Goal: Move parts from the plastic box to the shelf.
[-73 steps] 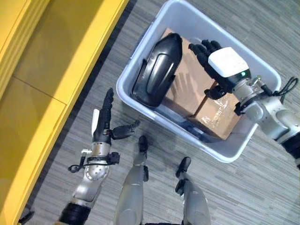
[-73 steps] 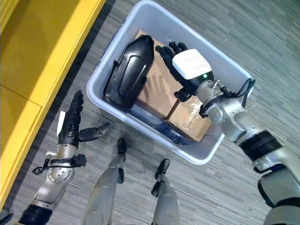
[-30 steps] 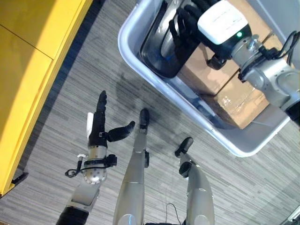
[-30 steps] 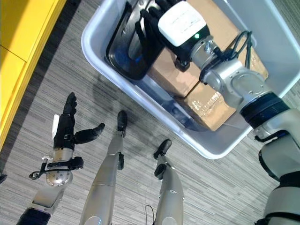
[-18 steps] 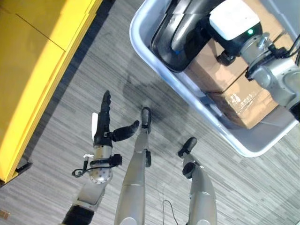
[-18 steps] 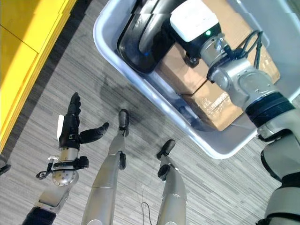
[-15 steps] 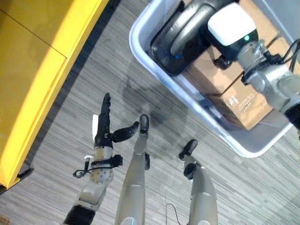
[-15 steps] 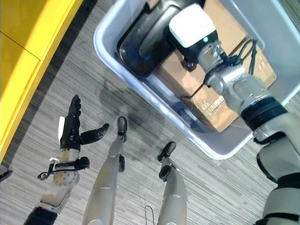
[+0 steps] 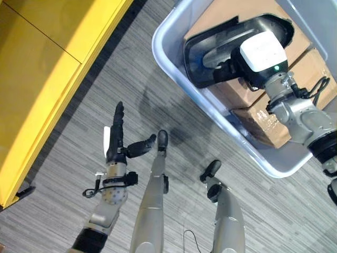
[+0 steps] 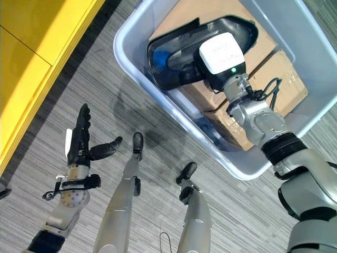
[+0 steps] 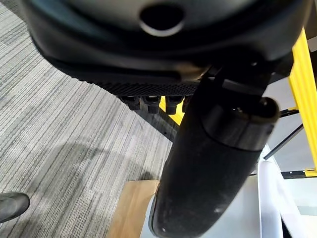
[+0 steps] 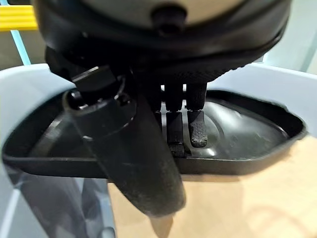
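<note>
A large black moulded part [image 9: 210,50] sits in the pale grey plastic box [image 9: 174,74], tipped on its side so that its hollow inside shows. My right hand [image 9: 261,52] grips its rim. In the right wrist view the fingers [image 12: 195,124] curl into the hollow of the part [image 12: 247,134] and the thumb [image 12: 143,168] presses outside the rim. My left hand [image 9: 114,145] hangs open over the floor, well left of the box, with its fingers [image 11: 148,101] straight and holding nothing.
Brown cardboard boxes [image 9: 274,124] lie under and beside the black part inside the plastic box. The yellow shelf [image 9: 47,68] runs along the left side. Grey striped carpet [image 9: 79,158] lies between shelf and box.
The black part lay dome-up earlier. My right hand has reached over, gripped its rim and tipped it, so the hollow now faces out. The camera shifted; the left hand moved too.
</note>
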Tool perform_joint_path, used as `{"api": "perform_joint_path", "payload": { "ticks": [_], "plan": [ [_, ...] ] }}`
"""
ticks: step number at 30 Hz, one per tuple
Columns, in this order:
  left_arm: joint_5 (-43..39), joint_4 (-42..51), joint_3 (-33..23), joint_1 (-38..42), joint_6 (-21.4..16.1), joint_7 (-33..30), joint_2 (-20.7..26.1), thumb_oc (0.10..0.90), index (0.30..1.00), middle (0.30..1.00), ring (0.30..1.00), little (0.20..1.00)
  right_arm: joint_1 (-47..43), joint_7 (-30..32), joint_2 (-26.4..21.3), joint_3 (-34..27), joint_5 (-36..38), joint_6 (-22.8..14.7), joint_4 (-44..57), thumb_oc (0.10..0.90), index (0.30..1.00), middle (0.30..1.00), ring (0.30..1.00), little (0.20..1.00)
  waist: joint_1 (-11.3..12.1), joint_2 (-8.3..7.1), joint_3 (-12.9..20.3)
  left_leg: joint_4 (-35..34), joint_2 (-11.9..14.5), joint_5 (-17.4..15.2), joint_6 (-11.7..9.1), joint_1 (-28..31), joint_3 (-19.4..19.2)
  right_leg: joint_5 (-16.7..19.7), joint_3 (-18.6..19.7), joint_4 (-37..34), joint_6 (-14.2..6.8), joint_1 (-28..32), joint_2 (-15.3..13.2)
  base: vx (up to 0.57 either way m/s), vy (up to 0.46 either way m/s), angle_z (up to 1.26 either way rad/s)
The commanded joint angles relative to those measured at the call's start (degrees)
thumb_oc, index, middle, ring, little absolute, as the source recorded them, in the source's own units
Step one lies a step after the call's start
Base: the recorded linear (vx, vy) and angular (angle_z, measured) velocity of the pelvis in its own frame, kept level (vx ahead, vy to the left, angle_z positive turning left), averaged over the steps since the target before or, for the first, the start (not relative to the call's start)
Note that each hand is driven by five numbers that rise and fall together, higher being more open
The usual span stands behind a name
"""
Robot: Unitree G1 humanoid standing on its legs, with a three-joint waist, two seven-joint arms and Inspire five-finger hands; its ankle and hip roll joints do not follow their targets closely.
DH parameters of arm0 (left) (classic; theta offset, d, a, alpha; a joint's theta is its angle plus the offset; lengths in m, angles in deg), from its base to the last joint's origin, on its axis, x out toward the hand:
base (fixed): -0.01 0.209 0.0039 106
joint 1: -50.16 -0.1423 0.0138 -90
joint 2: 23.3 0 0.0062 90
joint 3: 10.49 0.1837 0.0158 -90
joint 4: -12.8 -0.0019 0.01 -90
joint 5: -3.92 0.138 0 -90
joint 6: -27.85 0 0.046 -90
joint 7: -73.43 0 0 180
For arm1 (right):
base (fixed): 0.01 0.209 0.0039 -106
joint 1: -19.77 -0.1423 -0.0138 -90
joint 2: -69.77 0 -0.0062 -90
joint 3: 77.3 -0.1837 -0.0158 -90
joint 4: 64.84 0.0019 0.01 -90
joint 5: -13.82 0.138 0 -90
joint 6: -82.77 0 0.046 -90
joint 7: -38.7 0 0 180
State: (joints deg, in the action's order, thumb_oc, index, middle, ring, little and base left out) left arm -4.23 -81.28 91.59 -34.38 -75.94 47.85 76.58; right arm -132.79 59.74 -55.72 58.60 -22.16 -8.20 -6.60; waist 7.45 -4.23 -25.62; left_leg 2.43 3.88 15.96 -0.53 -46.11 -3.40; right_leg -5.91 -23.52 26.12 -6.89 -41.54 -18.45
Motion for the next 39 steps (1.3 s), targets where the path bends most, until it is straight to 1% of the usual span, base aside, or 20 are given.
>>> {"api": "perform_joint_path", "payload": {
  "ticks": [1,4,6,7,10,11,13,15,16,18,21,22,23,24,27,30,31,35,37,39],
  "plan": [
    [1.54,5.93,-1.66,1.31,-3.98,-0.24,2.50,0.900,1.000,1.000,1.000,1.000,-0.55,-0.80,-0.61,1.67,-0.78,-0.66,-1.81,0.400,0.300,0.300,0.300,0.300,0.57,-1.07,-4.17,3.14,4.78,-7.95,-6.04,7.19,-1.98,12.89,0.60,-13.37,-4.27,8.75,0.18,-0.13,0.012,0.00],
    [1.57,5.61,-2.29,1.60,-3.71,0.61,2.83,0.900,1.000,1.000,1.000,1.000,1.77,-0.58,-2.98,-1.17,-0.69,-0.92,1.93,0.400,0.300,0.300,0.300,0.300,0.07,-1.28,-4.17,2.90,5.07,-7.79,-6.38,11.54,-2.41,12.75,0.74,-12.93,-4.22,12.26,0.07,-0.07,0.002,-0.01],
    [1.56,5.63,-2.15,1.51,-3.71,0.62,2.91,0.900,1.000,1.000,1.000,1.000,2.22,-0.70,-3.10,-1.49,-0.75,-0.85,2.23,0.400,0.300,0.300,0.300,0.300,0.21,-1.30,-4.17,2.69,5.06,-7.75,-6.39,11.83,-2.44,12.75,0.72,-13.03,-4.24,12.49,0.09,-0.04,0.001,0.02],
    [1.63,5.76,-2.49,1.54,-3.57,1.16,3.17,0.900,1.000,1.000,1.000,1.000,2.94,-0.40,-4.78,-2.78,-1.19,-1.09,4.69,0.400,0.300,0.300,0.300,0.300,-0.10,-1.63,-4.17,2.58,5.32,-7.79,-6.50,14.51,-2.72,12.59,0.85,-12.83,-4.17,14.73,0.00,-0.06,-0.005,0.00],
    [1.93,5.39,-2.99,1.93,-3.21,1.83,3.47,0.900,1.000,1.000,1.000,1.000,6.59,0.06,-7.30,-7.50,-1.19,-1.68,10.73,0.400,0.300,0.300,0.300,0.300,-0.92,-2.10,-4.17,2.00,5.71,-7.82,-6.70,19.71,-3.23,12.39,1.28,-13.03,-4.11,19.04,0.13,-0.05,0.015,-0.12],
    [2.11,5.44,-3.45,2.28,-3.00,2.56,3.80,0.900,1.000,1.000,1.000,1.000,9.60,0.15,-9.26,-11.75,-1.13,-2.42,16.00,0.400,0.300,0.300,0.300,0.300,-1.53,-2.54,-4.17,1.49,6.15,-7.82,-6.86,23.74,-3.73,12.31,1.47,-13.57,-4.18,22.52,0.22,-0.03,0.023,-0.21],
    [2.54,5.69,-3.97,2.10,-2.79,3.33,3.95,0.900,1.000,1.000,1.000,1.000,13.93,0.05,-10.03,-16.55,-0.91,-3.25,20.51,0.400,0.300,0.300,0.300,0.300,-2.11,-2.69,-3.64,0.77,6.55,-7.77,-6.96,27.19,-4.15,12.24,1.89,-14.40,-4.21,25.35,0.42,0.00,0.007,-0.20],
    [2.80,5.78,-4.38,1.46,-2.75,4.41,4.13,0.900,1.000,1.000,1.000,1.000,18.44,-0.43,-10.70,-20.84,-0.99,-4.05,24.60,0.400,0.300,0.300,0.300,0.300,-2.85,-2.79,-1.56,-0.29,6.95,-7.70,-7.19,29.90,-4.63,12.12,2.14,-15.79,-4.29,27.81,0.65,0.04,0.006,-0.26],
    [2.80,5.84,-4.28,1.41,-2.75,4.45,4.22,0.900,1.000,1.000,1.000,1.000,19.03,-0.57,-10.75,-21.37,-1.03,-4.01,24.95,0.400,0.300,0.300,0.300,0.300,-2.73,-2.83,-1.56,-0.42,6.90,-7.39,-7.09,29.88,-4.64,12.44,2.05,-16.07,-4.18,27.88,0.66,0.06,0.007,-0.25],
    [3.71,6.54,-5.67,-0.32,-2.70,5.83,4.26,0.900,1.000,1.000,1.000,1.000,26.35,-1.11,-10.12,-29.02,0.55,-6.09,32.06,0.400,0.300,0.300,0.300,0.300,-4.24,-2.47,2.92,-2.36,7.33,-7.58,-7.50,34.37,-5.46,12.19,2.61,-18.03,-4.68,31.36,1.22,0.07,0.004,-0.25],
    [4.02,6.86,-5.61,-0.72,-2.59,6.17,4.46,0.900,1.000,1.000,1.000,1.000,28.97,-1.43,-9.50,-31.37,1.17,-6.53,34.14,0.400,0.300,0.300,0.300,0.300,-4.28,-2.50,4.01,-3.01,7.30,-7.15,-7.45,35.27,-5.81,12.66,2.64,-19.01,-4.62,32.18,1.41,0.03,0.005,-0.20],
    [5.16,7.00,-6.42,-1.06,-2.41,6.75,4.70,0.900,1.000,1.000,1.000,1.000,30.73,-2.74,-8.79,-33.09,2.88,-7.81,37.02,0.400,0.300,0.300,0.300,0.300,-5.33,-2.25,6.35,-3.86,7.73,-7.51,-7.71,37.58,-6.55,12.32,3.14,-20.07,-4.95,34.02,1.83,0.05,0.012,-0.21],
    [5.17,7.11,-6.33,-1.13,-2.39,6.79,4.79,0.900,1.000,1.000,1.000,1.000,31.38,-2.98,-8.79,-33.70,2.92,-7.73,37.48,0.400,0.300,0.300,0.300,0.300,-5.16,-2.32,6.39,-4.07,7.68,-7.11,-7.59,37.54,-6.61,12.79,3.11,-20.48,-4.84,34.05,1.87,0.10,0.008,-0.15],
    [7.29,7.23,-6.81,-1.50,-2.18,6.74,4.87,0.900,1.000,1.000,1.000,1.000,33.21,-3.49,-6.23,-35.30,5.97,-9.06,39.26,0.400,0.300,0.300,0.300,0.300,-6.22,-1.96,8.55,-4.91,8.11,-7.56,-7.73,39.85,-7.51,12.50,3.96,-21.31,-5.07,35.41,2.32,0.05,0.005,-0.18],
    [10.00,7.17,-7.00,-1.70,-2.13,7.00,5.46,0.900,1.000,1.000,1.000,1.000,36.00,-5.89,-3.50,-36.70,9.78,-10.76,42.25,0.400,0.300,0.300,0.300,0.300,-7.38,-1.70,11.62,-6.44,8.41,-7.21,-7.53,42.50,-8.98,13.10,5.95,-22.98,-4.99,36.64,3.06,0.05,-0.001,-0.25],
    [14.09,7.23,-7.03,-1.58,-2.16,6.63,6.55,0.900,1.000,1.000,1.000,1.000,37.04,-8.42,-1.92,-36.00,13.54,-12.17,43.67,0.400,0.300,0.300,0.300,0.300,-8.55,-1.48,14.54,-7.17,9.26,-7.44,-7.60,44.65,-10.72,13.59,7.38,-24.68,-5.08,37.65,3.79,0.06,-0.026,-0.27],
    [18.76,7.71,-6.73,-1.29,-2.29,6.58,8.34,0.900,1.000,1.000,1.000,1.000,37.14,-10.00,-1.26,-35.09,16.85,-13.22,44.32,0.400,0.300,0.300,0.300,0.300,-9.22,-1.17,15.91,-7.31,9.80,-8.11,-7.79,46.13,-11.92,13.69,8.53,-25.66,-5.25,38.44,4.39,0.07,-0.029,-0.27],
    [22.39,9.06,-5.73,-0.20,-3.26,7.17,10.25,0.900,1.000,1.000,1.000,1.000,36.14,-13.08,-2.10,-32.61,21.02,-14.32,44.80,0.400,0.300,0.300,0.300,0.300,-10.34,-0.89,18.36,-7.43,10.41,-8.20,-7.97,47.52,-13.58,14.49,10.09,-27.40,-5.14,38.84,5.21,0.03,-0.027,-0.33],
    [23.78,9.03,-5.38,0.18,-3.35,6.80,10.63,0.900,1.000,1.000,1.000,1.000,35.47,-13.78,-2.42,-31.56,22.34,-14.54,44.49,0.400,0.300,0.300,0.300,0.300,-10.47,-0.71,18.74,-7.43,10.63,-8.32,-8.11,48.04,-14.18,14.60,10.65,-27.84,-5.06,39.10,5.49,0.04,-0.025,-0.10],
    [25.29,8.98,-4.57,1.46,-3.76,6.58,11.35,0.900,1.000,1.000,1.000,1.000,34.51,-16.75,-3.76,-29.23,28.02,-14.89,44.37,0.400,0.300,0.300,0.300,0.300,-11.08,-0.75,19.82,-7.43,11.04,-8.45,-8.39,49.12,-15.10,14.56,11.28,-28.14,-4.98,39.53,5.94,0.04,-0.031,-0.31]
  ]
}}
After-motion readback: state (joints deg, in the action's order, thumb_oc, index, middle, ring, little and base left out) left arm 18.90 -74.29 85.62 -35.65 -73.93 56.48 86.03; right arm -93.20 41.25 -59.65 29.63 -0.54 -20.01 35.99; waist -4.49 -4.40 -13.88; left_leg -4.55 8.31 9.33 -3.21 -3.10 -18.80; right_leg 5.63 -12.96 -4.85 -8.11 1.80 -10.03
